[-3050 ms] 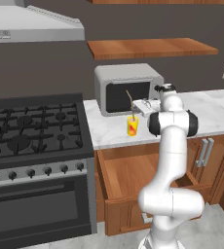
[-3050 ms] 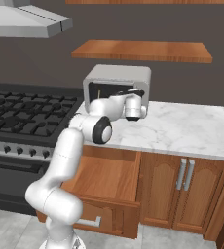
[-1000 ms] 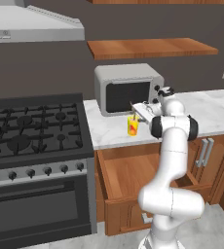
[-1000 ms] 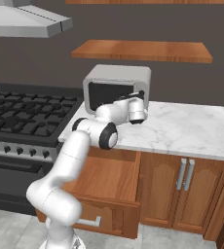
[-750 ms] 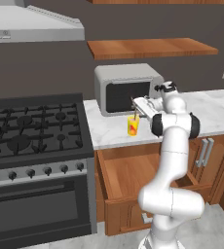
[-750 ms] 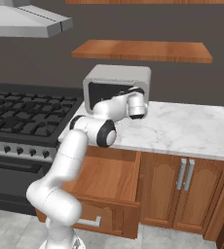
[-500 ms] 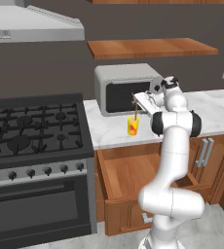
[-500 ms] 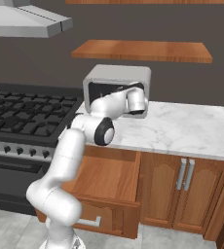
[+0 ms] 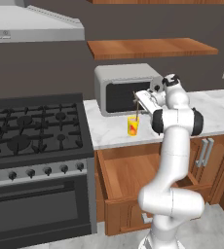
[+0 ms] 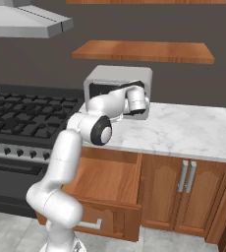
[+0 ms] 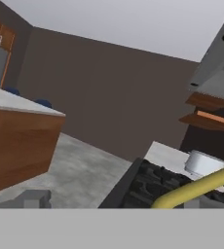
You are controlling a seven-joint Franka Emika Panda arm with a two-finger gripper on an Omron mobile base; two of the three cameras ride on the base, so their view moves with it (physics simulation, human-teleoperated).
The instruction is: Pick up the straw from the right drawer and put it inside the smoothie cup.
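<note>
The right drawer stands pulled out below the counter's front edge, nearest the base; its floor looks bare from the left base view, with no stick lying in it.

Above it, on the marble counter near the front edge and just in front of the microwave, stands the smoothie cup. The straw rises out of the cup's mouth, long axis near vertical, leaning slightly toward the microwave door. Straw judged to be in the cup.

The gripper sits just beside the straw's upper part, on the cup's right and a little above the rim, hand turned sideways so it points left toward the stove. In the hand view the yellow straw crosses the lower right corner, low and to one side of the hand.

Jaws spread fully wide; the straw's upper end shows between them. Contact with the straw cannot be ruled out at this size, and it appears to be touching.

Judgement: the placing looks done; any withdrawal should go up and to the right, away from the straw, so the open fingers do not knock it or tip the cup.
</note>
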